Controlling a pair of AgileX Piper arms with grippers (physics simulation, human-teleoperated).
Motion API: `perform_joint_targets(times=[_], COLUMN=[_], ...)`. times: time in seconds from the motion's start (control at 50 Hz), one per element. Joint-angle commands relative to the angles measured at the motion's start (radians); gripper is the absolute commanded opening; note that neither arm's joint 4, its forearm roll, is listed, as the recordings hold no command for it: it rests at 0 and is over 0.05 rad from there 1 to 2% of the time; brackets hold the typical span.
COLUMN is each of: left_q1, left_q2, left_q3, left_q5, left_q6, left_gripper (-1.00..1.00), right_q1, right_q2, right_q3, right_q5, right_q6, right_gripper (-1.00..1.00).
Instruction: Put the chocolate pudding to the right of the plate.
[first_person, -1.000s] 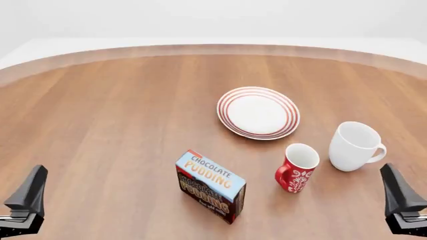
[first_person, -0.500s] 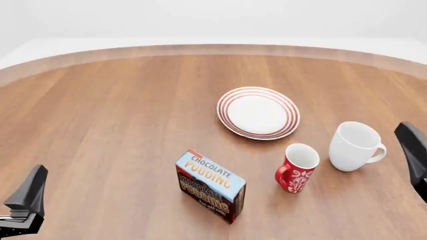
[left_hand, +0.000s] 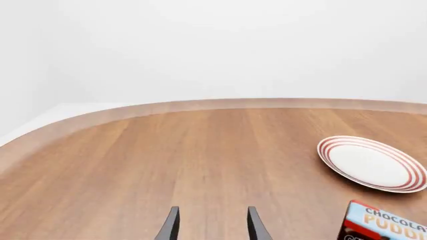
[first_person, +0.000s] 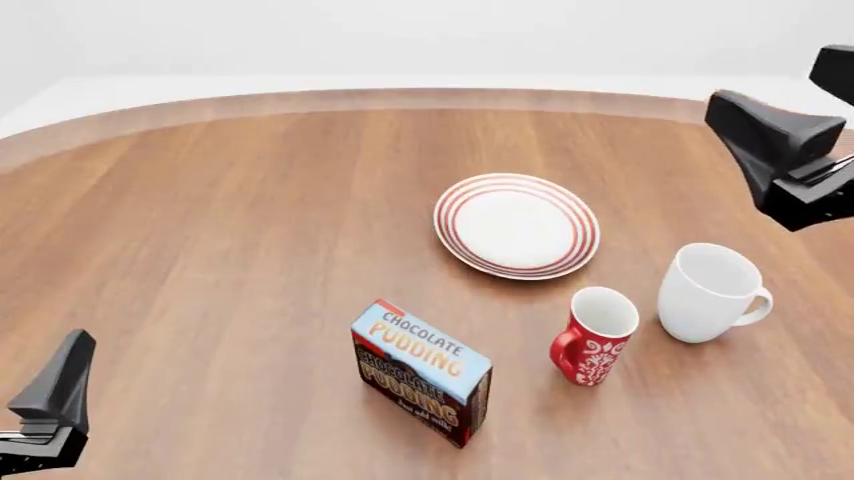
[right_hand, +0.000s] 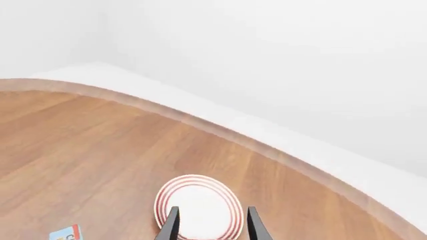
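Room: plain white walls; round wooden bench (first_person: 240, 230) w/ pale rim, seen in all three views.
Left jaws: left gripper (left_hand: 209, 226) sits low at the near left edge of the bench; in its wrist view two dark fingers stand apart w/ bare wood between them, nothing held. In front view only a dark wedge of it shows (first_person: 54, 400), jaw gap not visible there.
Right jaws: right gripper (right_hand: 209, 225) is up high at the far right of the front view (first_person: 787, 160), above bench level, beyond the white mug. Wrist view shows its fingers parted, nothing gripped, w/ the plate seen below between them.
Chocolate pudding: chocolate pudding (first_person: 422, 372) stands upright on the bench near the front, about centre, light blue top w/ orange lettering facing up, dark brown front, turned at an angle. Well apart from both grippers. It is nearer to the camera & a bit left of the plate, not touching it. Corner of it shows in left wrist view (left_hand: 383, 225); a sliver in right wrist view (right_hand: 67, 234).
Plate: plate (first_person: 517, 225), white w/ red rings, lies flat, mid-bench, right of centre.
Red mug: red mug (first_person: 594, 336) upright, just near-right of plate, right of the pudding.
White mug: white mug (first_person: 711, 292) upright, just beside the red mug on its right, handle to the right.
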Motion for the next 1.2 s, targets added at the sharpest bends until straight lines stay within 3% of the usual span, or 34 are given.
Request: perform_joint_targets(times=[0.02, 0.24, 0.26, 0.28, 0.3, 0.32, 0.34, 0.36, 0.4, 0.42, 0.44, 0.46, 0.54, 0.64, 0.76, 0.8, 1.2], left_q1=[0.0, 0.0, 0.0, 0.0, 0.0, 0.0, 0.0, 0.0, 0.0, 0.0, 0.0, 0.0, 0.0, 0.0, 0.0, 0.0, 0.0], left_q2=[0.0, 0.0, 0.0, 0.0, 0.0, 0.0, 0.0, 0.0, 0.0, 0.0, 0.0, 0.0, 0.0, 0.0, 0.0, 0.0, 0.0], left_q3=[0.0, 0.0, 0.0, 0.0, 0.0, 0.0, 0.0, 0.0, 0.0, 0.0, 0.0, 0.0, 0.0, 0.0, 0.0, 0.0, 0.0], left_q5=[0.0, 0.0, 0.0, 0.0, 0.0, 0.0, 0.0, 0.0, 0.0, 0.0, 0.0, 0.0, 0.0, 0.0, 0.0, 0.0, 0.0], left_q6=[0.0, 0.0, 0.0, 0.0, 0.0, 0.0, 0.0, 0.0, 0.0, 0.0, 0.0, 0.0, 0.0, 0.0, 0.0, 0.0, 0.0], left_gripper=[1.0, 1.0, 1.0, 1.0, 1.0, 1.0, 1.0, 1.0, 1.0, 1.0, 1.0, 1.0, 1.0, 1.0, 1.0, 1.0, 1.0], right_q1=[0.072, 0.109, 0.116, 0.149, 0.157, 0.164, 0.175, 0.181, 0.163, 0.224, 0.195, 0.21, 0.246, 0.255, 0.31, 0.348, 0.464], right_q2=[0.086, 0.146, 0.124, -0.037, 0.072, 0.129, 0.111, 0.022, 0.02, -0.044, -0.079, 0.013, 0.094, 0.038, 0.045, 0.088, 0.209], right_q3=[-0.093, -0.131, -0.125, -0.148, -0.132, -0.13, -0.142, -0.166, -0.175, -0.265, -0.227, -0.196, -0.176, -0.148, -0.146, -0.153, -0.117], right_q5=[0.026, 0.047, 0.065, 0.226, 0.098, 0.044, 0.102, 0.223, 0.249, 0.481, 0.373, 0.29, 0.228, 0.24, 0.245, 0.237, 0.156], right_q6=[-0.067, -0.108, -0.129, -0.144, -0.143, -0.151, -0.149, -0.142, -0.142, -0.097, -0.151, -0.14, -0.121, -0.129, -0.1, -0.076, -0.03], right_gripper=[1.0, 1.0, 1.0, 1.0, 1.0, 1.0, 1.0, 1.0, 1.0, 1.0, 1.0, 1.0, 1.0, 1.0, 1.0, 1.0, 1.0])
